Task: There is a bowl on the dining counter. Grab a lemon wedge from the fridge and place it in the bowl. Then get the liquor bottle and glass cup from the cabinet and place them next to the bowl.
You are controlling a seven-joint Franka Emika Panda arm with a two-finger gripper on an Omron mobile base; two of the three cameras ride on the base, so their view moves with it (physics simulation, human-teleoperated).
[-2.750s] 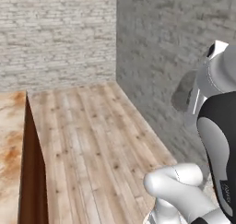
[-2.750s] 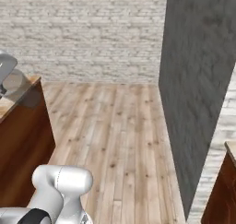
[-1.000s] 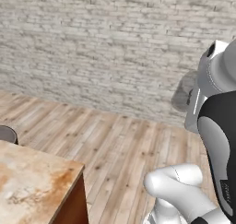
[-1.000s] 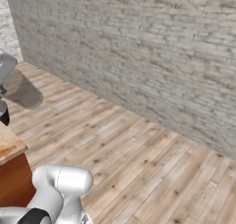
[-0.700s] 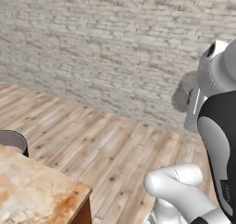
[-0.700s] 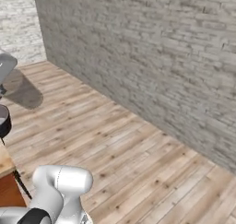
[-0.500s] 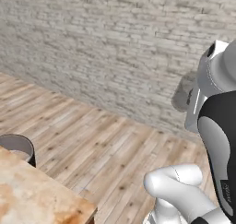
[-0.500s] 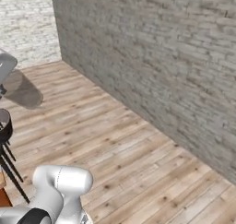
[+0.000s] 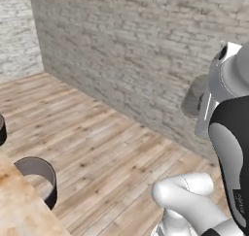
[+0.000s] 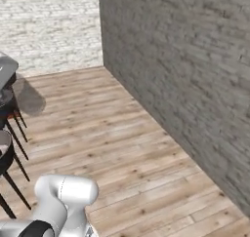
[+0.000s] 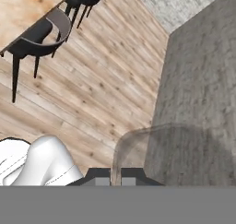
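Observation:
My gripper [image 11: 116,172] is shut on the glass cup [image 11: 170,154], a greyish translucent tumbler that stands out in front of the dark fingertips in the hand view. The left base view has the cup [image 9: 194,95] as a grey see-through shape beside the raised white hand. It hangs at the far left of the right base view [image 10: 28,97]. A corner of the dining counter [image 9: 19,213], beige stone blotched with rusty brown, sits at the lower left, and its top [image 11: 27,4] is at the hand view's upper left. The bowl, lemon wedge, fridge, liquor bottle and cabinet are out of view.
Dark round-backed stools [image 9: 38,174] [image 10: 4,148] [image 11: 41,34] stand along the counter's edge on thin black legs. A grey brick wall [image 9: 146,50] runs across ahead and meets a paler one at a corner. Wooden plank floor [image 10: 127,148] lies open between counter and wall.
The whole scene has swung through both base views, so the base has moved. The counter corner slid to the lower left and stools came into view. The arm holds its pose with the cup.

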